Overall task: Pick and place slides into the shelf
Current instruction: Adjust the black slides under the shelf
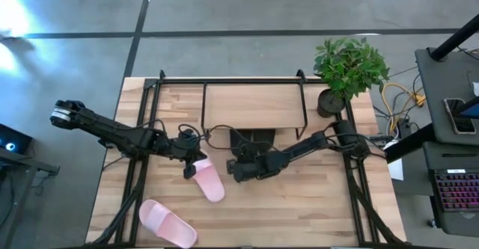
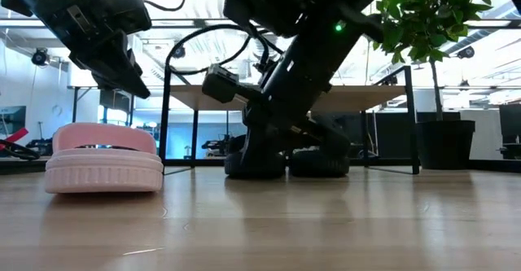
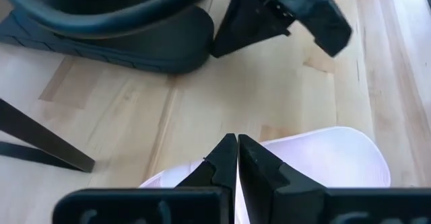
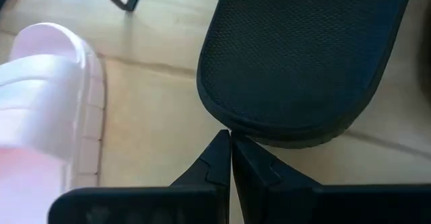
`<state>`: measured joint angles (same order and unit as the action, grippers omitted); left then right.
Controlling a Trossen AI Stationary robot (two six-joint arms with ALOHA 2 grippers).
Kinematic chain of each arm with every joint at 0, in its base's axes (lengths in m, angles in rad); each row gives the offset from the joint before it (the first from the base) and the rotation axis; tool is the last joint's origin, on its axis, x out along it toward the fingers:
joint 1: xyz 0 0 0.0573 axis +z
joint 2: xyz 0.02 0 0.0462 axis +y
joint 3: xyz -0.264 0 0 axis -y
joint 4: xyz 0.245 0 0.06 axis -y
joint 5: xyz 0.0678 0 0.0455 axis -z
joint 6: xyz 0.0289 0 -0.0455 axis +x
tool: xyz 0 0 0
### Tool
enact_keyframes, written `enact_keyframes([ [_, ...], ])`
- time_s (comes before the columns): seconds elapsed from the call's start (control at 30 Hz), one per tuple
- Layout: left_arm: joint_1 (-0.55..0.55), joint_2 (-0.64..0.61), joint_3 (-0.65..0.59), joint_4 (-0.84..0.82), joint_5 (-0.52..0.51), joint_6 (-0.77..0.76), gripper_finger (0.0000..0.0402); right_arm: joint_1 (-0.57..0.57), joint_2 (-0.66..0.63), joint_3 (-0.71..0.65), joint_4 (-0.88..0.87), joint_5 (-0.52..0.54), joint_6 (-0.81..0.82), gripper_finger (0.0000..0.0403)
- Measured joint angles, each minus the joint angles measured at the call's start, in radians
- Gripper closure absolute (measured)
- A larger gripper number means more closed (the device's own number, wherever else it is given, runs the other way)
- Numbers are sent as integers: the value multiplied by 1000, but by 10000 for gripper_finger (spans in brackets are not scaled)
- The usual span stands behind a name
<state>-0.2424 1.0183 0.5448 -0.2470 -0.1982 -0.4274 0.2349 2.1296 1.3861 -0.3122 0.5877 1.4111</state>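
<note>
Two light pink slides lie on the wooden counter. One pink slide rests near the counter's middle, just in front of the shelf; the second pink slide lies closer to the near edge on the left side, well apart from the first. In the low view one pink slide sits sole-down on the boards, its broad strap arched above the footbed. The black slides are largely hidden beneath the right arm in the high view, lying at the foot of the shelf; the low view shows their dark soles side by side on the counter, and the right wrist view shows one textured black footbed flat on the wood.

The shelf, a light board on a thin black frame, stands at the far middle of the counter with nothing on its top board.

The left end effector hovers at the upper end of the nearer-centre pink slide, fingers pressed together and holding nothing. The right end effector points toward the rim of a black slide, fingers likewise closed together and empty, tips just short of the sole edge.

A potted plant stands at the counter's far right corner.
</note>
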Motion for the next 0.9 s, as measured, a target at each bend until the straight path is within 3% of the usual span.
enact_keyframes([
  [0.4, 0, 0, -26, 2, -1, -4, 402, -54, -4, -1, -3, 9, -69, 394],
  [0.9, -1, -15, -25, 4, 0, -12, 402, -43, -35, 3, 39, -31, -120, 394],
])
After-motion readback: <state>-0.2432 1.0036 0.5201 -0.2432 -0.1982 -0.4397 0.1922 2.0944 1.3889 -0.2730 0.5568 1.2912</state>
